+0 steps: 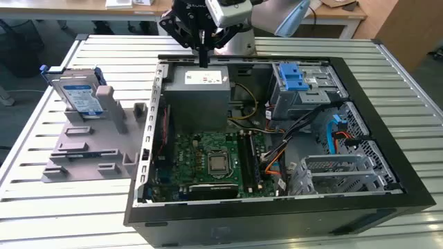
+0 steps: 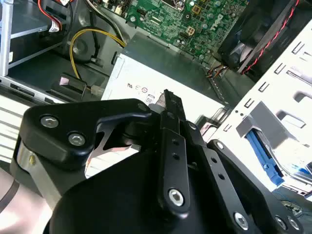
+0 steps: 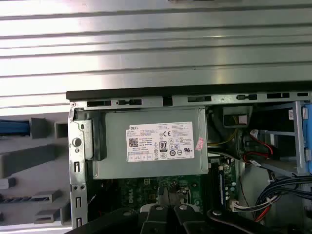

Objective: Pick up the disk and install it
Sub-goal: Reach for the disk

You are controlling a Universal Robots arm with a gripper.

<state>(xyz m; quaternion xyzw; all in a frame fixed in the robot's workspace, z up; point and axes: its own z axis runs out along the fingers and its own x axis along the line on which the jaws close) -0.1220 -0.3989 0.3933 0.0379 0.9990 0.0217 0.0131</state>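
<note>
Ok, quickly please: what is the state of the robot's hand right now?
Hand: closed, holding nothing, over the grey metal power-supply box with the white sticker.

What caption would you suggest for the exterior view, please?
Gripper above the power-supply box of the open computer case; disk standing in grey fixture.

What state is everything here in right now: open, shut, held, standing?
Robot's black hand: shut, empty, hovering over the grey power-supply box.
Silver hard drive with blue frame: standing on edge in the grey plastic holder, unheld.
Black computer case: lying on its side, side panel off, insides exposed.
</note>
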